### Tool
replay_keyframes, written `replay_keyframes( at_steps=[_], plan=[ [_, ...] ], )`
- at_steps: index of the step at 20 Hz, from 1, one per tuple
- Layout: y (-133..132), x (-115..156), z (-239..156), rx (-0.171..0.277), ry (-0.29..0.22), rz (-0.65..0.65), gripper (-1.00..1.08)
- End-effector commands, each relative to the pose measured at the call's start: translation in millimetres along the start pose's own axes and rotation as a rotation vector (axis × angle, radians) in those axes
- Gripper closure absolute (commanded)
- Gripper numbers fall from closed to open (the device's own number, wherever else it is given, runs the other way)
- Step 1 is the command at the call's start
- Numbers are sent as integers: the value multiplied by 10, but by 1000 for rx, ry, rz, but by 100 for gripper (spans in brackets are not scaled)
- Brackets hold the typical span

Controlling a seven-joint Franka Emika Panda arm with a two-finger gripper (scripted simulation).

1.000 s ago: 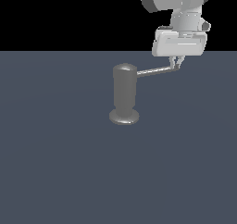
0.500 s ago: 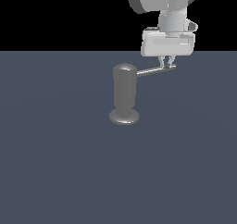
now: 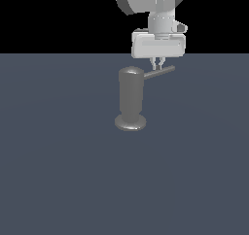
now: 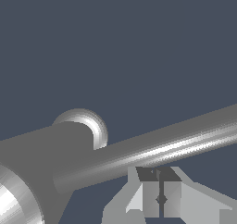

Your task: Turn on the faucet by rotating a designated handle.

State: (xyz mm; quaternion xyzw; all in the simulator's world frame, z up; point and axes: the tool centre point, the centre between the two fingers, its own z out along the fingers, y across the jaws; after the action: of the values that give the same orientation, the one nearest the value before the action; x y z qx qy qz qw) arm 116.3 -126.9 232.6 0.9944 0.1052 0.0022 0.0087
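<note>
The faucet point(image 3: 131, 99) is a dull grey upright cylinder on a flared round base, standing mid-floor in the exterior view. Its handle point(image 3: 163, 72), a thin grey rod, sticks out from near the cap toward the exterior view's right. My gripper point(image 3: 158, 64) hangs straight down over the rod's middle, fingers together with nothing between them, their tips at the rod. In the wrist view the handle point(image 4: 166, 146) runs across the picture from the faucet's top point(image 4: 23, 172), and the shut gripper point(image 4: 159, 193) sits right beside the rod.
A flat dark blue-grey floor point(image 3: 58, 171) spreads all around the faucet. Above the horizon the background is black. The arm's white wrist point(image 3: 158, 43) is above the handle.
My gripper has moved toward the exterior view's left, from the rod's tip to its middle. The handle has swung with it, so it looks shorter and its tip lies nearer the faucet.
</note>
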Motion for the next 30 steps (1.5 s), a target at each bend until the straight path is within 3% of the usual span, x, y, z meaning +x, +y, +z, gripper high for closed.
replay_keyframes(
  at_steps=[1,30],
  plan=[
    [-542,253,47,19,7,-55,108],
    [-1778,996,63,18,1,-48,108]
  ],
)
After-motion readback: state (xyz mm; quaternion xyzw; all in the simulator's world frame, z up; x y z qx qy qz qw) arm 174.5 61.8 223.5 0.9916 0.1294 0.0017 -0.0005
